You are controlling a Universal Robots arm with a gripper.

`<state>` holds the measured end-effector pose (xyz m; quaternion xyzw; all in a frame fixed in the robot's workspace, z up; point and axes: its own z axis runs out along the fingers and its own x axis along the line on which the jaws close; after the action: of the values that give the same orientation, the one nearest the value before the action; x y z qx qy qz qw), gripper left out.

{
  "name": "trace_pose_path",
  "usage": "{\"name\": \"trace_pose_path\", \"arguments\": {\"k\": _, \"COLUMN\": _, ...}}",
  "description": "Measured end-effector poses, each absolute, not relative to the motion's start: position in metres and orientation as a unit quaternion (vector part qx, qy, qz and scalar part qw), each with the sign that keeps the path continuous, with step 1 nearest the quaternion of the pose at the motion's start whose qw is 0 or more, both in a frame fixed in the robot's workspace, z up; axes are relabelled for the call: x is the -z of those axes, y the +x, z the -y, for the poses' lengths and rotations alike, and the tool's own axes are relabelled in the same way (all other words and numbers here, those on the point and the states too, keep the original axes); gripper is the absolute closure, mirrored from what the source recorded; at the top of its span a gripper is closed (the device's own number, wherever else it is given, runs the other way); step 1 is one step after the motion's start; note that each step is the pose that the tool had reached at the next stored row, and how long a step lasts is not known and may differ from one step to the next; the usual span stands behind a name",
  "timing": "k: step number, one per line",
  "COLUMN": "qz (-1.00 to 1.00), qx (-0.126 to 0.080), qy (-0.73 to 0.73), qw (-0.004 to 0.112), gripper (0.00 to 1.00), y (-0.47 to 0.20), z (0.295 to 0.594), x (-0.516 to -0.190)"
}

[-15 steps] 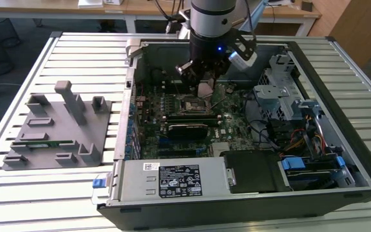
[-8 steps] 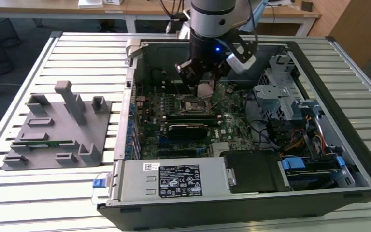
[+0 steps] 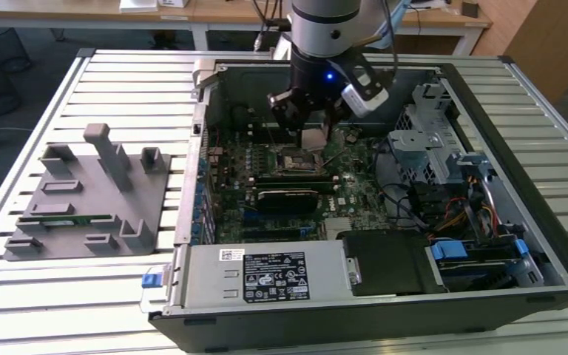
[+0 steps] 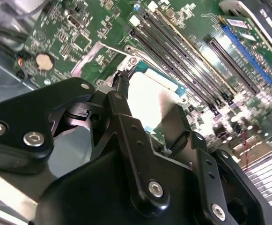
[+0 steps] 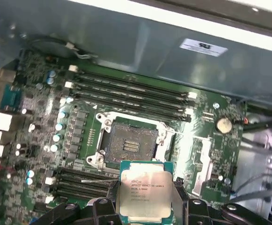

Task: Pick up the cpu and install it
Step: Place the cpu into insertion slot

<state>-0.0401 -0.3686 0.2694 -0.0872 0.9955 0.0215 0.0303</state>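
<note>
Jaws are closed on opposite edges of the cpu [image 5: 145, 187]. The gripper [image 5: 146, 201] holds it flat with its metal face up, seemingly so the underside can meet the contacts squarely. The cpu hangs near the empty socket [image 5: 128, 144] on the motherboard [image 5: 229, 150], not yet seated, inside the open computer case [image 3: 383, 325].

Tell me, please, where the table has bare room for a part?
Bare slats of the metal table lie beyond and in front of the grey plastic fixture, at the exterior view's left. The black computer case is crowded: coloured cables, and the gripper holding the silvery square cpu.
</note>
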Motion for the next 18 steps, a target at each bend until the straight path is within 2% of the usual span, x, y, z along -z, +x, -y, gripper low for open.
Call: {"name": "trace_pose_path", "arguments": {"k": 18, "qz": -0.998, "qx": -0.015, "qy": 0.059, "qw": 0.033, "gripper": 0.47, "y": -0.04, "z": 0.3686, "x": -0.2685}}
